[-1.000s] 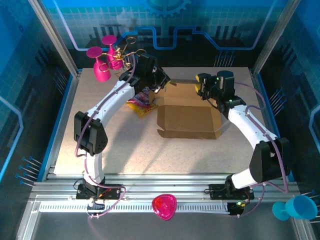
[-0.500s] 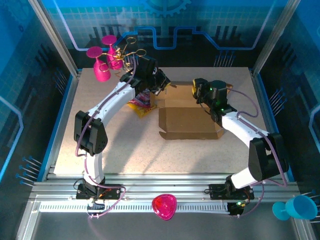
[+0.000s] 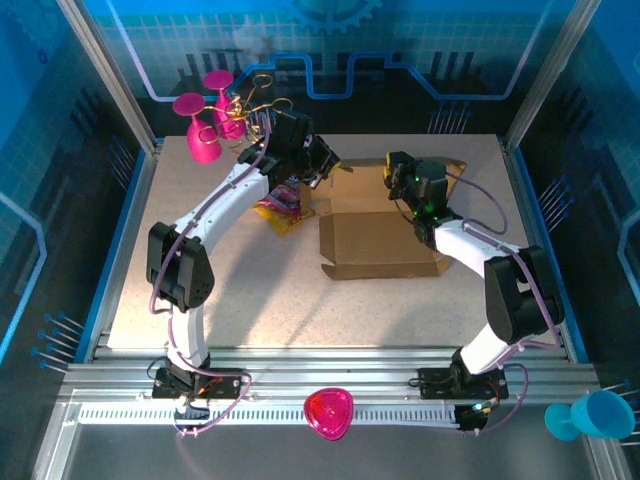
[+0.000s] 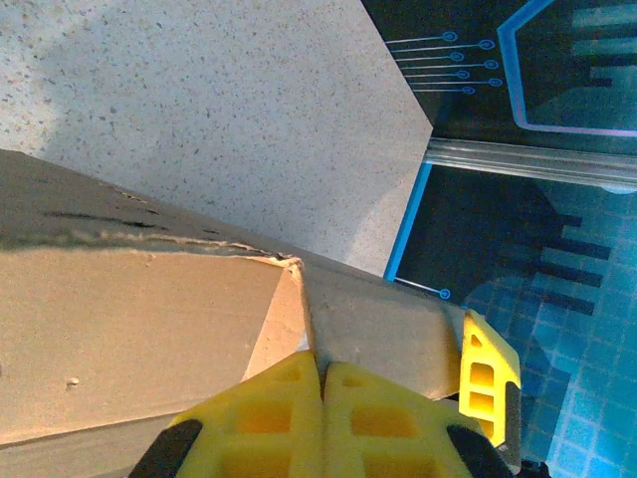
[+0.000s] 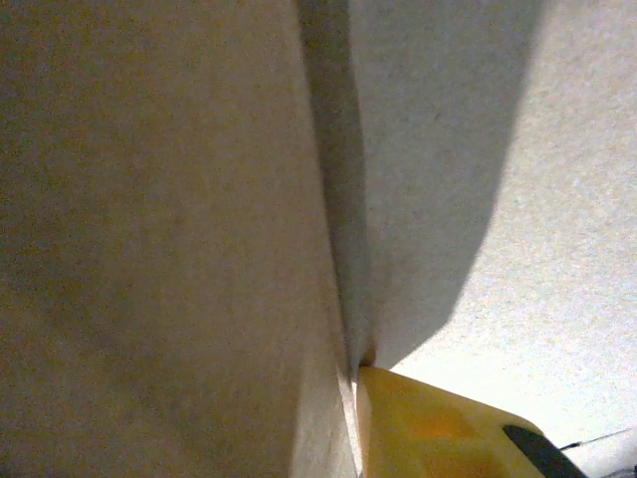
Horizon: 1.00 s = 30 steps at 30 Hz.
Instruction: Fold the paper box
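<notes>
At far-left corner of paper box (image 3: 378, 240), left end effector (image 4: 321, 373) pressed together, tips against raised cardboard wall; whether flap edge is caught between them, cannot tell. Right end effector (image 3: 398, 178) at far-right flap, one yellow finger (image 5: 428, 433) alongside panel, other hidden: spread or closed, cannot tell. Box mid-table (image 3: 230, 280), base flat, snack packet (image 3: 280, 208) just beside left edge. Judged step: standing far wall up. Bend along crease, both ends level, hold base from sliding, avoid packet

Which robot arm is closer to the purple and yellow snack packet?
The left. The left gripper is at the far left corner of the paper box, just beyond the snack packet. The right gripper is farther right, at the box's far edge.
</notes>
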Tool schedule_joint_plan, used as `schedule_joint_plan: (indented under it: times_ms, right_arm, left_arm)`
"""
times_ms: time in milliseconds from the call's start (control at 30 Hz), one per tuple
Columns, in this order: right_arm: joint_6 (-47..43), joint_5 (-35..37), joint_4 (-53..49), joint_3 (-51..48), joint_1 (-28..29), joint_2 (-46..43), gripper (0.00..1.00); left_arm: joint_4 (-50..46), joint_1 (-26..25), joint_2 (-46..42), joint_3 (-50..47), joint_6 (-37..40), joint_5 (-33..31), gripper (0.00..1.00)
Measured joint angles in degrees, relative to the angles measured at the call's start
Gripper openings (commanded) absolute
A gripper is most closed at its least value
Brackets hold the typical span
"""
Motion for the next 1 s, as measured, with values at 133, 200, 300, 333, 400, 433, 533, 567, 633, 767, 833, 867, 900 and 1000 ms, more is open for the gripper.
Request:
schedule_joint_plan:
  times_ms: [133,200,300,333,400,433,533,567,633,767,833,867,900,1000]
  right_arm:
    - [0.5,0.0,0.46,0.11,0.0,0.76,0.07]
    - [0.66,-0.02,0.26,0.37,0.0,0.87,0.0]
    - [0.87,-0.26,-2.12,1.7,0.0,0.85,0.0]
    - [1.05,-0.44,-4.0,2.54,0.0,0.76,0.0]
    - [1.27,-0.66,-10.62,5.31,-0.33,0.13,0.0]
    - [1.46,-0.87,-14.34,6.86,-0.59,-0.37,0.0]
    - [2.38,-1.95,-25.53,12.63,-2.08,-2.69,0.0]
    - [2.8,-2.14,-28.61,14.49,-2.62,-3.63,0.0]
    - [3.45,-2.67,-34.12,18.05,-3.67,-5.44,0.0]
    - [4.94,-4.15,-42.05,23.74,-5.09,-8.13,0.0]
    - [5.35,-5.05,-45.05,25.59,-5.29,-8.61,0.0]
    - [5.55,-5.35,-46.36,26.36,-5.29,-8.7,0.0]
    - [5.62,-5.75,-47.45,26.93,-5.29,-8.7,0.0]
    - [5.79,-6.67,-49.83,27.26,-5.31,-8.7,0.0]
  left_arm:
    - [-0.02,0.09,0.0,0.0,0.0,-0.02,0.0]
    - [0.0,0.26,0.0,0.0,0.0,-0.02,0.0]
    - [0.02,0.55,0.0,0.0,0.09,0.2,0.32]
    - [-0.13,0.7,-0.02,0.0,0.44,0.39,0.44]
    - [-1.33,1.31,-0.66,0.0,1.55,0.39,0.57]
    - [-2.14,1.79,-1.18,0.0,2.14,0.37,0.59]
    - [-4.11,4.39,-4.92,-0.74,4.57,0.39,0.57]
    - [-3.85,5.75,-7.08,-2.1,5.09,0.46,0.53]
    - [-3.04,8.92,-12.2,-6.69,5.99,0.61,0.44]
    - [1.49,14.27,-20.33,-19.23,6.51,1.05,0.18]
    - [4.11,14.69,-21.14,-25.14,6.12,1.66,0.15]
    - [5.66,14.64,-20.83,-27.52,5.95,2.1,0.14]
    - [6.95,14.47,-20.13,-29.83,5.77,2.67,0.13]
    - [8.57,13.31,-17.81,-33.07,5.51,3.69,0.12]
